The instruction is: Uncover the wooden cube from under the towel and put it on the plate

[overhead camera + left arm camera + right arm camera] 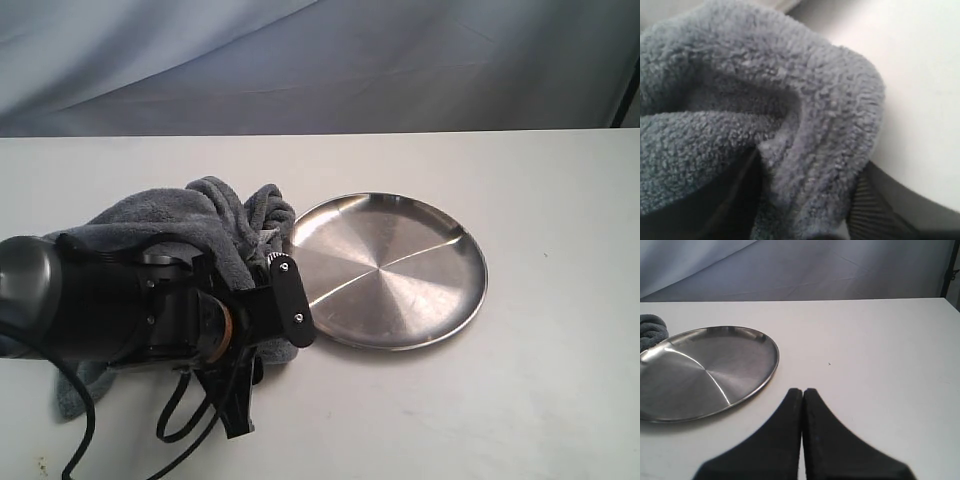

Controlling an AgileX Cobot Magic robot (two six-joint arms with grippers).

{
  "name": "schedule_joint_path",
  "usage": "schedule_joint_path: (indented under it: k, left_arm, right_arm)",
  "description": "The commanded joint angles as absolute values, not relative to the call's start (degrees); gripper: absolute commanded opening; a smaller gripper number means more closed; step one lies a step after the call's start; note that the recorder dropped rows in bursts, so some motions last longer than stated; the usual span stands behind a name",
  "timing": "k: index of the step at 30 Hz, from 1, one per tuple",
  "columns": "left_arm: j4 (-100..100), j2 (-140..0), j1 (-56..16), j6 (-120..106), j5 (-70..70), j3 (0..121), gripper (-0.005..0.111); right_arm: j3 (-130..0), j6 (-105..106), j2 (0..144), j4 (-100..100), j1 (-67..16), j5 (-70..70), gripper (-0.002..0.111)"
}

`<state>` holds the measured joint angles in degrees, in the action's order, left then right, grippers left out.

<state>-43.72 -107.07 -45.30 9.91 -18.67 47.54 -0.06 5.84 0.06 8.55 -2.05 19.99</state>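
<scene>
Brushed steel marks the plate, which lies bare on the white desk. Just left of it in the exterior view, touching its rim, the dark grey-blue fleece towel sits heaped in folds. The wooden cube shows in no view, and whether it lies under the heap cannot be told.

The left hand hangs over the towel's plate-side edge, and the black arm behind it hides much of the cloth. Only its wrist view comes close: the towel fills its left and middle, one thick fold curling over, with a ribbed dark pad at its foot. Whether this hand is spread or pinching the fleece cannot be told.

The right hand appears only in its own wrist view, its two black fingers pressed together and gripping nothing, low over the desk near the plate. At the view's left edge a corner of the towel peeks in.
</scene>
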Motion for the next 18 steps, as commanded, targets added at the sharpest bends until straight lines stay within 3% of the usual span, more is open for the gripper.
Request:
schedule_joint_path:
  k: [1,3,9,18]
  left_arm:
    - [-43.86,-108.22,-45.58,10.63,-18.33,46.96,0.015]
    - [-43.86,-107.95,-45.58,10.63,-18.45,46.96,-0.001]
    - [-44.51,-100.88,-45.58,10.63,-18.32,47.84,0.0]
    - [-50.49,-94.84,-43.86,10.63,-24.66,62.41,0.0]
  right_arm:
    - [0.0,5.65,0.0,8.58,-2.31,20.07,0.0]
    - [0.0,5.65,0.0,8.58,-2.31,20.07,0.0]
    - [0.0,5.65,0.0,8.58,-2.31,20.07,0.0]
    - [0.0,5.65,0.0,8.58,-2.31,20.07,0.0]
